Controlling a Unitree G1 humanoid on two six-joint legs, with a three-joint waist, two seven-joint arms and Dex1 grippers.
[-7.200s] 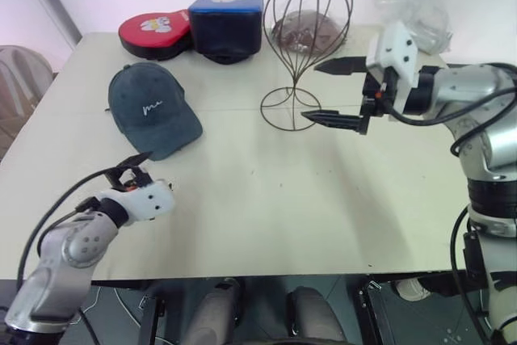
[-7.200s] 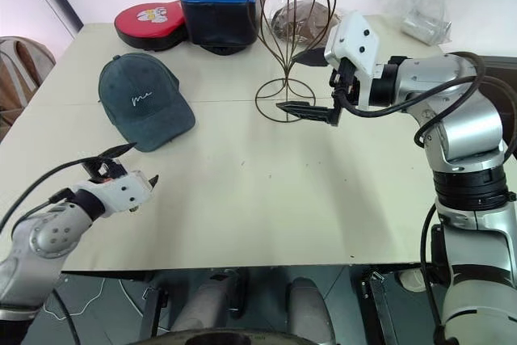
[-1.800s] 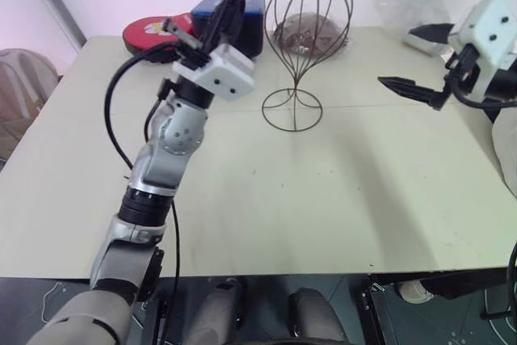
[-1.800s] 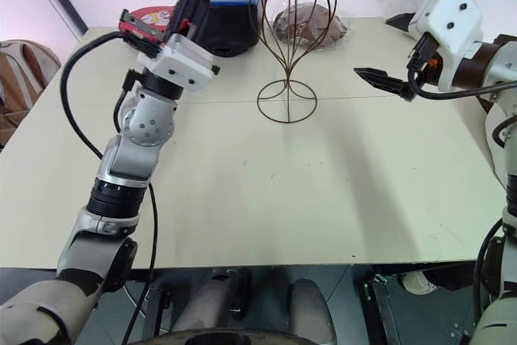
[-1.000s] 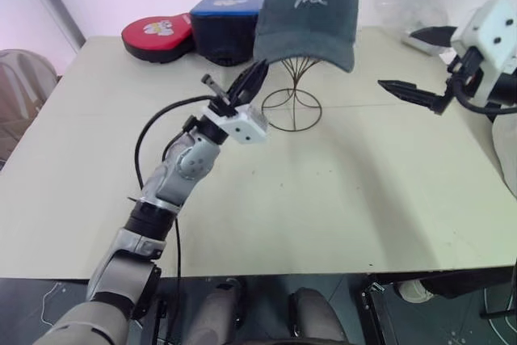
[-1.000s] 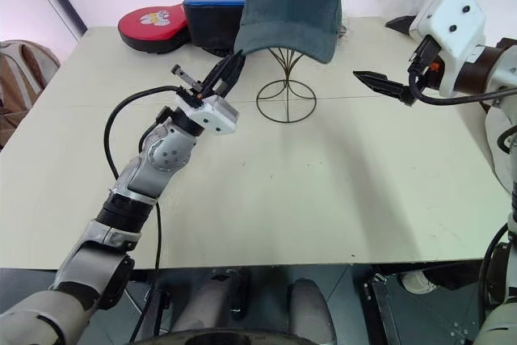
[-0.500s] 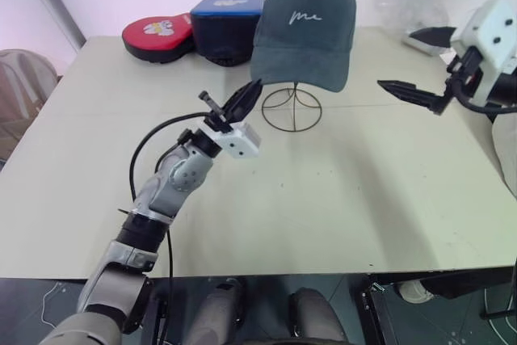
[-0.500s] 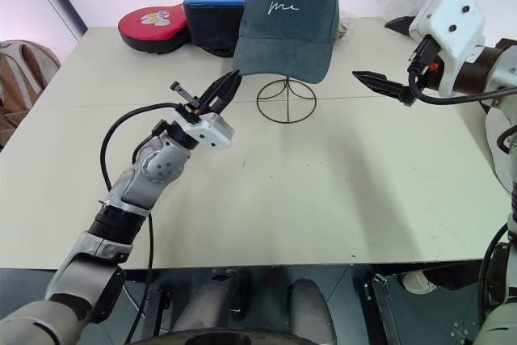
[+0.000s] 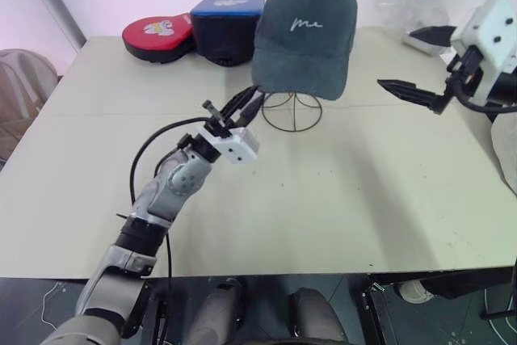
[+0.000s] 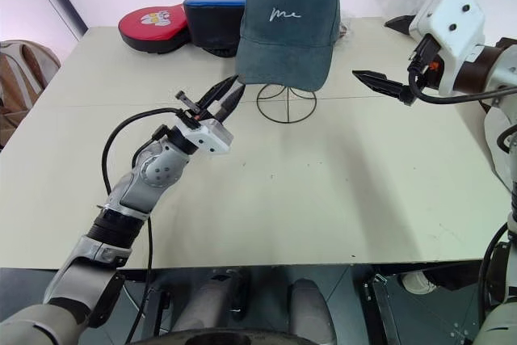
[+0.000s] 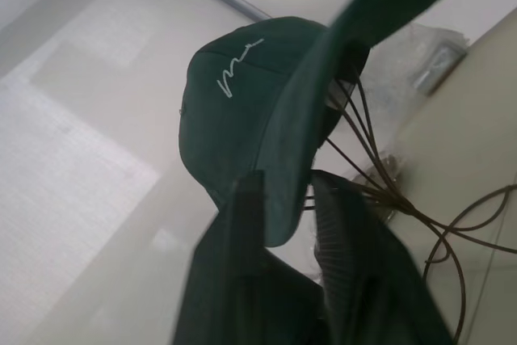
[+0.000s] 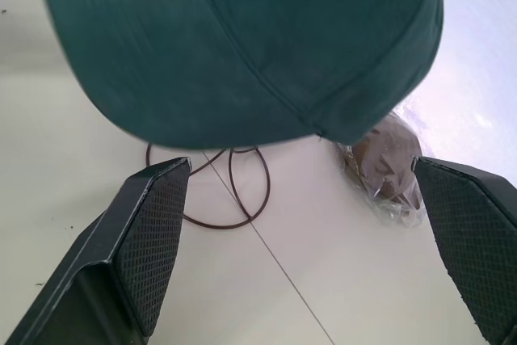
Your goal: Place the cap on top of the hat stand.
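The cap (image 9: 307, 34) sits on top of the hat stand (image 9: 292, 111), covering its wire cage, with the brim drooping toward the robot. The left gripper (image 9: 249, 101) is just under the brim's edge with its fingers slightly parted; from the wrist view the brim seems to lie between them, though whether they still pinch it is hard to tell. The right gripper (image 9: 420, 62) hovers spread wide and empty, well apart to the right of the stand above the table (image 9: 339, 199).
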